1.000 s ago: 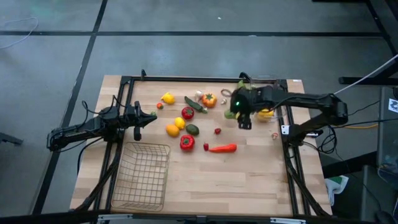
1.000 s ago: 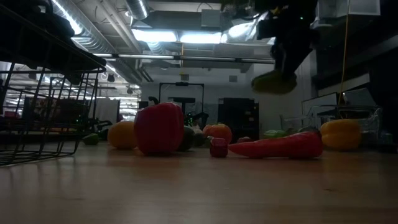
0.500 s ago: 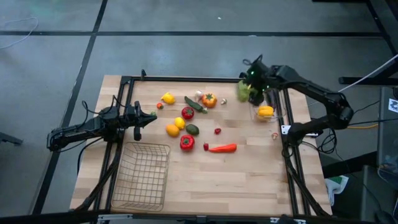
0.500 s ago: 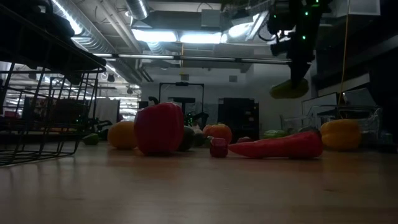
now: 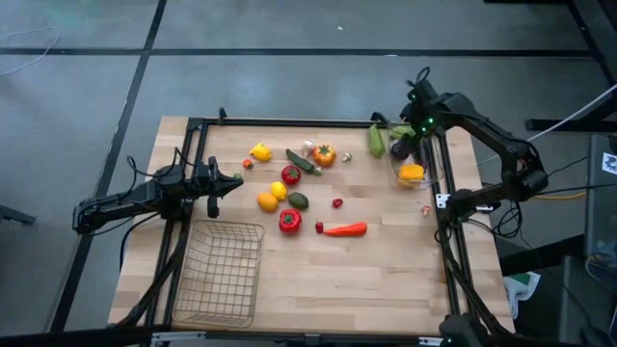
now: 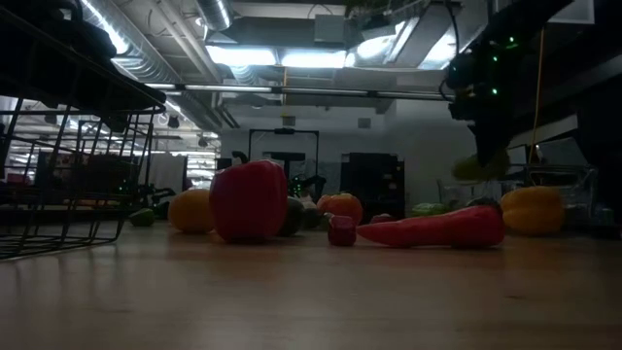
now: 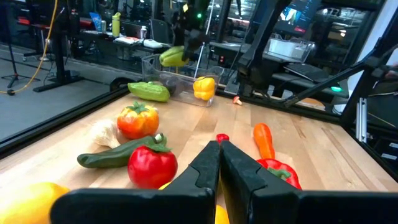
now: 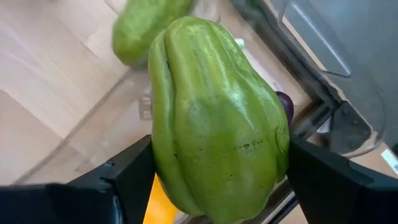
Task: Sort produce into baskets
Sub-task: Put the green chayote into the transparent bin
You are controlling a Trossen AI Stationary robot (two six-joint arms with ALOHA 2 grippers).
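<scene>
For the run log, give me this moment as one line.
right fingers: gripping ridged green squash, raised over clear plastic bin | left fingers: shut, idle beside wire-mesh basket | basket: empty

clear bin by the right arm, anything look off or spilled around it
Nothing looks spilled or damaged. The clear bin sits upright at the table's right edge with a yellow pepper inside. The right gripper holds a green squash above it. A second green vegetable lies on the table beside the bin, not yet sorted.

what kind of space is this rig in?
Likely a robotics lab or workshop: exposed ceiling ducts and strip lights, equipment racks and benches behind the wooden table, grey concrete floor.
</scene>
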